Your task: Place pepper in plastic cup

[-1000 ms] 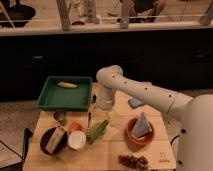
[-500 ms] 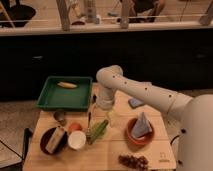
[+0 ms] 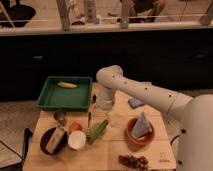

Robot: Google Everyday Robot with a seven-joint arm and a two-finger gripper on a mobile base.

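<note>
A utensil showed as a dark, slender streak on the wooden worktop (image 3: 112,152), running from near the front right corner of the green tray (image 3: 50,100) down toward the white round cup (image 3: 76,140). Just right of its lower end lay a long green vegetable, tilted on a diagonal. The tray sat at the worktop's back left and held a yellow oblong item (image 3: 66,85). Along the front left stood a small grey metal cup (image 3: 60,117), a dark bowl (image 3: 47,145) and a small orange thing (image 3: 75,127). To the right sat a terracotta bowl (image 3: 131,139) holding a grey-blue folded thing (image 3: 142,125), with a blue pad (image 3: 135,103) behind it and a dark clump (image 3: 132,161) at the front edge. A dark counter front (image 3: 50,55) ran behind the worktop, with railing posts above it. The white arm (image 3: 145,92) reached in from the right, bent at a rounded elbow and pointed down. The tool (image 3: 104,112) hung low over the worktop, just right of the utensil and just behind the green vegetable. Whether the tool was spread or pressed together could not be told, but it did not touch the green vegetable.
</note>
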